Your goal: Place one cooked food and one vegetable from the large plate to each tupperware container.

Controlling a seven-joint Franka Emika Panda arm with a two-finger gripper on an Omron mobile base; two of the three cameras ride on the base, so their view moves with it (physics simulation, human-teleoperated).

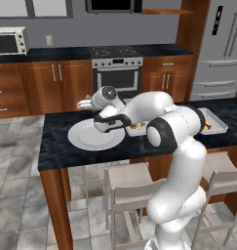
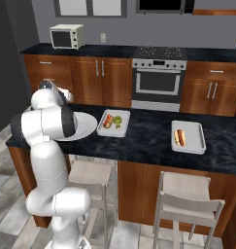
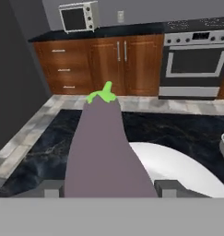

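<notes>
A long purple eggplant (image 3: 106, 147) with a green cap fills the hand view, and my gripper (image 3: 109, 189) is shut on it, one dark fingertip on each side. The eggplant hangs lifted above the left part of the large plate (image 3: 182, 168), pointing toward the back cabinets. From the left base view, my gripper (image 1: 85, 103) sits just above the far right rim of the large plate (image 1: 90, 139). One tupperware container (image 2: 113, 122) beside the plate holds a hot dog (image 2: 107, 120) and broccoli (image 2: 118, 120). The other tupperware container (image 2: 188, 137), further right, holds a hot dog (image 2: 178, 137).
The dark counter (image 2: 143, 141) is an island with stools (image 2: 187, 194) along its near side. Behind it run wooden cabinets, an oven (image 2: 158, 82) and a microwave (image 2: 66, 35). My own arm (image 1: 154, 117) stretches across the near tray in the left base view.
</notes>
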